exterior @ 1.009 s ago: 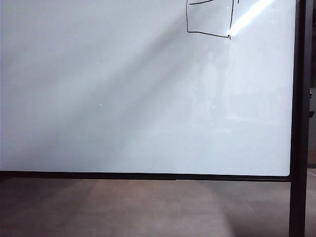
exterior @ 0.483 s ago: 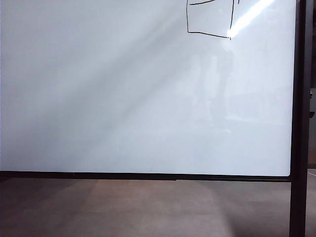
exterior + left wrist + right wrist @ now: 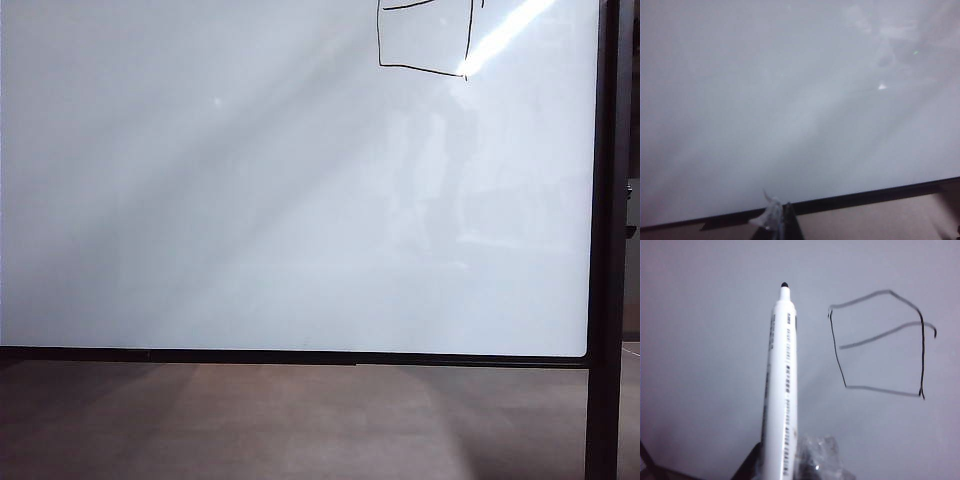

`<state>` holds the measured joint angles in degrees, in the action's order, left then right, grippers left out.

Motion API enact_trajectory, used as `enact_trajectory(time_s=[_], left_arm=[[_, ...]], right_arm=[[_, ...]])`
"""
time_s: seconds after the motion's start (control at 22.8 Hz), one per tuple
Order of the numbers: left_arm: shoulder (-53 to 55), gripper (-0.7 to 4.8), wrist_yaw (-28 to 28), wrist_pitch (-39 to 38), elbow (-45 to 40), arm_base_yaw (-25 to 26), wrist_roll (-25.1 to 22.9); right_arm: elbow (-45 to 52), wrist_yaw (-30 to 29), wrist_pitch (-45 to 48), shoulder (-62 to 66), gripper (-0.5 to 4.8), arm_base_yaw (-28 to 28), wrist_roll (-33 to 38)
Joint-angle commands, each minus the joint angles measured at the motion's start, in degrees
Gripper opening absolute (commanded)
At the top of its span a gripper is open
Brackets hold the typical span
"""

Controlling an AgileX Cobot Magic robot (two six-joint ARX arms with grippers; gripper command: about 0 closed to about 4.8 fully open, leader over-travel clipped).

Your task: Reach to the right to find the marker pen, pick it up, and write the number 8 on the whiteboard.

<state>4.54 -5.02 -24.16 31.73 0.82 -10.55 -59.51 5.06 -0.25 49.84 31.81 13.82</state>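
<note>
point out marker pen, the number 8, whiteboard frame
marker pen (image 3: 781, 390), right wrist view, mid barrel
the number 8 (image 3: 922, 345), right wrist view, its long side stroke
whiteboard frame (image 3: 300, 357), exterior view, bottom edge

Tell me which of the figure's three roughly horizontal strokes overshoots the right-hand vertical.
The middle crossbar of the number 8: it hooks past the right-hand vertical, while the top stroke and bottom stroke end at it.

**Stuff you can't really make out here**

The black hand-drawn boxy number 8 (image 3: 424, 38) is chopped off by the exterior view's top edge. Right gripper (image 3: 785, 467) mostly sits below frame, so only the white marker pen's (image 3: 781, 385) upper barrel shows. Left gripper (image 3: 777, 225) is just blurry tips.
</note>
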Motion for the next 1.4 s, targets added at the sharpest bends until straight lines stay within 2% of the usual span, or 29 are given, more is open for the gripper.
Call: enact_trajectory(time_s=[0.04,0.35,0.75,0.83,1.01,1.4], left_arm=[[-3.2,-0.05,-0.4,0.6,-2.2,2.0,0.0],[-4.3,-0.05,-0.2,1.2,-3.7,3.0,0.0],[-4.3,-0.05,-0.6,0.9,-5.4,0.6,0.0],[-4.3,-0.05,-0.6,0.2,-5.9,0.5,0.0],[-4.3,-0.05,-0.3,1.2,-11.7,-1.4,0.0],[-4.3,-0.05,-0.4,5.7,-24.6,-6.1,0.0]], right_arm=[[-0.2,0.2,-1.5,-0.9,-0.05,1.7,-0.4],[1.3,0.5,-4.4,-3.0,-0.05,5.1,-0.4],[3.1,4.6,-4.7,-5.4,-0.05,10.7,-0.4],[3.1,7.0,-4.7,-5.6,-0.05,11.7,-0.7],[3.1,9.6,-4.8,-5.7,-0.05,13.0,-1.9],[3.1,10.5,-5.6,-6.2,-0.05,13.0,-2.2]])
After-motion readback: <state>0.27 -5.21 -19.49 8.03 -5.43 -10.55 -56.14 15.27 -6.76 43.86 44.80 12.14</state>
